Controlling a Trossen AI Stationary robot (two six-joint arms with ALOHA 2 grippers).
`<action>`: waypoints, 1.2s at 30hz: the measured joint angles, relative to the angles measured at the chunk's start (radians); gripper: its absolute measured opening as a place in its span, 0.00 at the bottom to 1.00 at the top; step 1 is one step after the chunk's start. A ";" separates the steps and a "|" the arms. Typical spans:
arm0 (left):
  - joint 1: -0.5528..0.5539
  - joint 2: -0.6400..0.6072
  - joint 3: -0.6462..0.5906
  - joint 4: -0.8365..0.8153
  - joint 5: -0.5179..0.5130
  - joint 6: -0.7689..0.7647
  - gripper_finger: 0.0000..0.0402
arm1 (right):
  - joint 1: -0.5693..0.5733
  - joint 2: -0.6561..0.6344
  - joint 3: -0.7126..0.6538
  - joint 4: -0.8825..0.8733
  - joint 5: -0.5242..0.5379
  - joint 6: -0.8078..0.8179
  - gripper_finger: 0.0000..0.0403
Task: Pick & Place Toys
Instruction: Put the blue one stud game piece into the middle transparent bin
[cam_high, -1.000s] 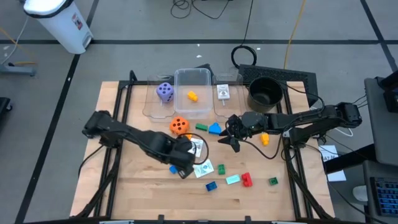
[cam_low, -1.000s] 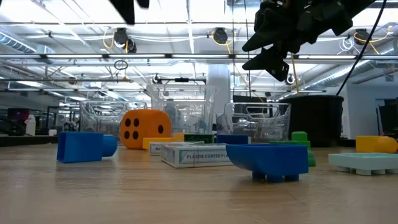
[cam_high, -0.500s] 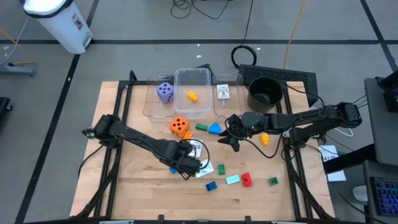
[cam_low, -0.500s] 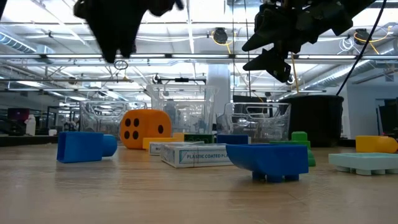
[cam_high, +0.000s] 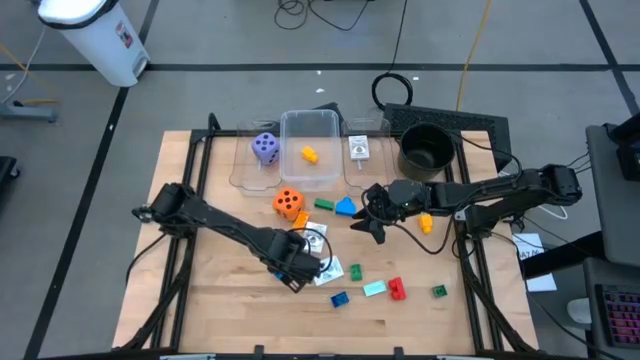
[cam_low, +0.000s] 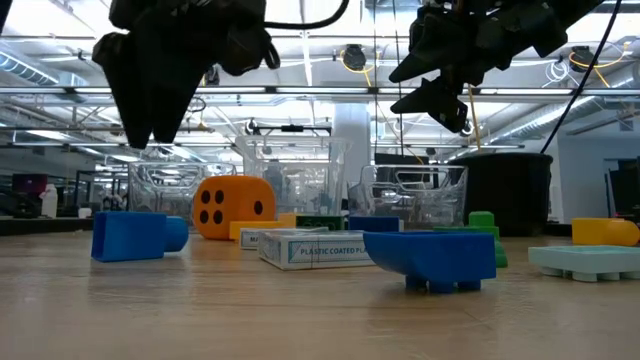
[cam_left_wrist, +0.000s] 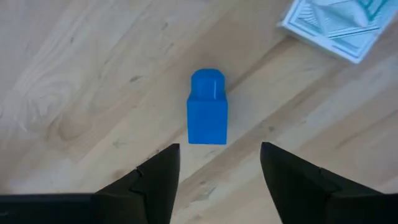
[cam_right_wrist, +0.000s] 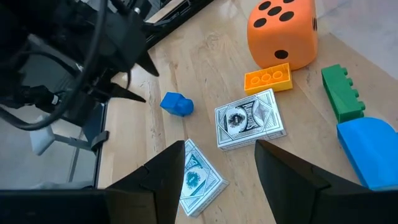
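Nearest the front edge of the table (cam_high: 230, 310) lie a small blue block (cam_high: 340, 298), a teal plate (cam_high: 374, 288), a red block (cam_high: 397, 289) and a green block (cam_high: 439, 291), all loose and apart from one another. Just behind them the left pincer (cam_left_wrist: 214, 163) hangs over a blue brick (cam_left_wrist: 207, 116), its dark fingers (cam_left_wrist: 158, 177) spread apart on either side of the brick and not touching it; a white printed card box (cam_left_wrist: 333, 28) lies just beside. In the low view that brick (cam_low: 135, 235) rests flat on the wood with the left pincer above it. Farther in, the right pincer (cam_right_wrist: 214, 165) hovers above the table with fingers apart and nothing between them, to the right of a second card box (cam_right_wrist: 250, 119), a yellow-orange block (cam_right_wrist: 267, 78), a green block (cam_right_wrist: 342, 93) and the orange die (cam_right_wrist: 283, 31). At the back, the clear tub (cam_high: 310, 150) holds a yellow piece (cam_high: 309, 155), the purple die (cam_high: 264, 147) stands beside it, and the black pot (cam_high: 426, 148) sits at the far right
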 joint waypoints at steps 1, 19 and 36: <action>0.000 0.000 -0.005 0.002 0.001 0.000 0.61 | 0.000 0.000 0.000 0.000 0.000 0.000 0.46; 0.000 0.000 -0.165 0.191 0.073 0.030 0.84 | 0.000 0.000 0.000 -0.001 0.000 -0.005 0.46; 0.023 0.000 -0.309 0.346 0.134 0.044 0.74 | 0.000 0.000 0.000 -0.001 0.000 -0.009 0.46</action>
